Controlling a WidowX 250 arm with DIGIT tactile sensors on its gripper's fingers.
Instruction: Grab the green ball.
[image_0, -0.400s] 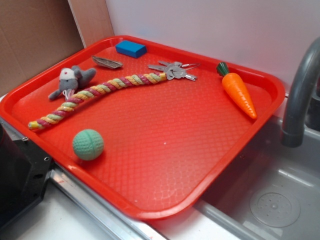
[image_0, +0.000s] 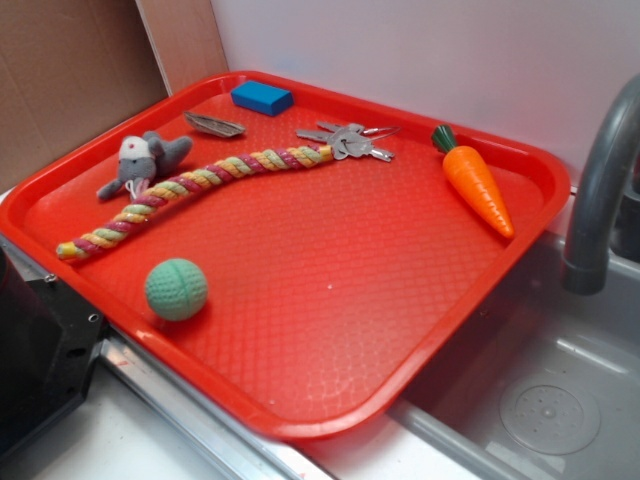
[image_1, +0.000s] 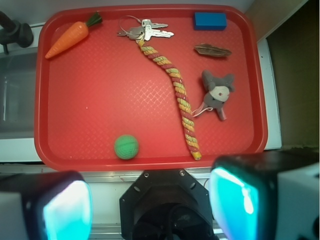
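Note:
The green ball (image_0: 176, 289) (image_1: 126, 147) is small, teal-green and seamed. It rests near the front rim of the red tray (image_0: 330, 300) (image_1: 100, 100). My gripper (image_1: 150, 207) shows only in the wrist view, high above the tray's near edge and short of the ball. It is open, its two teal pads (image_1: 65, 210) standing wide apart with nothing between them. The exterior view shows only a black part of the robot (image_0: 35, 350) at the lower left.
On the tray lie a braided rope (image_0: 190, 190) (image_1: 175, 90), a grey plush mouse (image_0: 145, 160) (image_1: 217, 92), keys (image_0: 345, 140) (image_1: 142, 30), an orange toy carrot (image_0: 478, 185) (image_1: 67, 39), a blue block (image_0: 262, 97) (image_1: 210, 20) and a brown leaf-like piece (image_0: 214, 125) (image_1: 212, 50). A sink with a grey faucet (image_0: 600, 180) sits to the right.

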